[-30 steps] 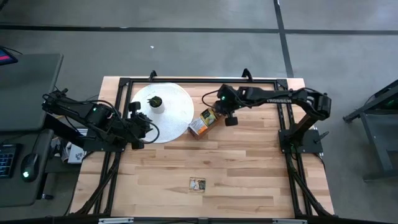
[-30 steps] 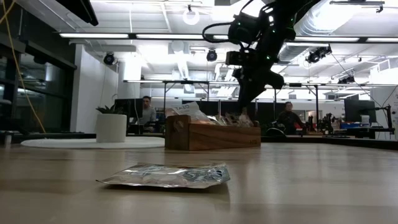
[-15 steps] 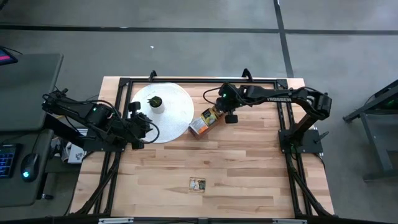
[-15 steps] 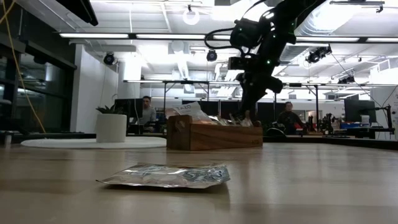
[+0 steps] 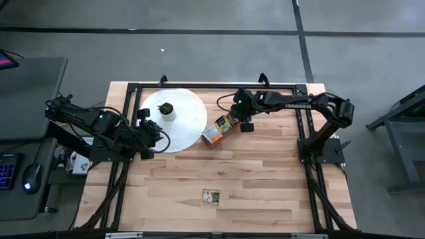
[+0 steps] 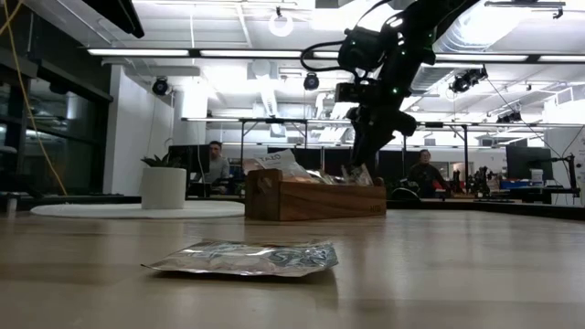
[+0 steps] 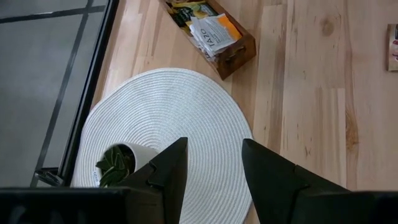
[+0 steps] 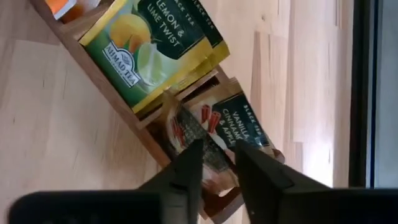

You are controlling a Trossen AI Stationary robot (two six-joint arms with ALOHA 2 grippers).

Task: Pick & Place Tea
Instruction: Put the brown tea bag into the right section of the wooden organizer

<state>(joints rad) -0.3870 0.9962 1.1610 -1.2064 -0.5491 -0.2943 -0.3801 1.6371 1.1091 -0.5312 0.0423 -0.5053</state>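
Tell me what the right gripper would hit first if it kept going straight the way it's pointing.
Most likely the brownish vanilla cinnamon sachet in the end compartment of the wooden box. The right gripper points straight at it, fingers slightly apart and very close above; whether they already touch it can't be told.

The right gripper [image 8: 214,163] is still at the wooden box [image 5: 220,129] — its fingers have parted over the brown sachet [image 8: 231,122].

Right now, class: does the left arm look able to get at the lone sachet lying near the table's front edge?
Probably yes. The left gripper waits open over the white mat, and only bare table lies between it and the sachet.
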